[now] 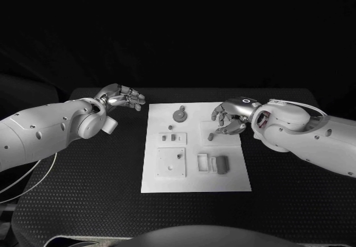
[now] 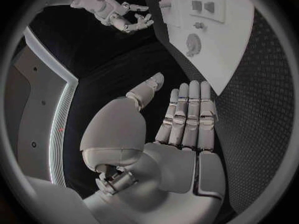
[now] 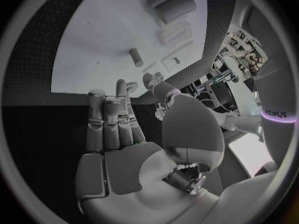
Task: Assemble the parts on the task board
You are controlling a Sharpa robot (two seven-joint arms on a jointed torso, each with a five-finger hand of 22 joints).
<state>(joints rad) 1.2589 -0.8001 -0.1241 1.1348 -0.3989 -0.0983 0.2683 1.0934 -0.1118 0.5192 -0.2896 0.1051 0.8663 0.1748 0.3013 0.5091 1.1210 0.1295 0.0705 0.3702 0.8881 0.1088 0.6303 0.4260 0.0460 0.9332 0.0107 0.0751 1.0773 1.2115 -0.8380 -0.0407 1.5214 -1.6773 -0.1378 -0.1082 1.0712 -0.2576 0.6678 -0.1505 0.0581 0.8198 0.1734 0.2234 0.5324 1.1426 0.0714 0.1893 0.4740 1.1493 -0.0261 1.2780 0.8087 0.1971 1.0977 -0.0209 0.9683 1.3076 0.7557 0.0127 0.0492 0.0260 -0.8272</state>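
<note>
White board [image 1: 194, 180] untouched; I see left robot hand [image 1: 122, 96] and right robot hand [image 1: 231, 117] spread, empty. A careless reach could knock the small peg [image 1: 211, 137] away.

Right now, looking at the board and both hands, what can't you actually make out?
- Head view: the small parts on the task board are too small to tell loose from seated.
- Head view: whether the right hand touches the board; its own fingers hide the tips.
- Left wrist view: the left hand covers the table beneath it.
- Right wrist view: the picture's edge cuts the board off.
</note>
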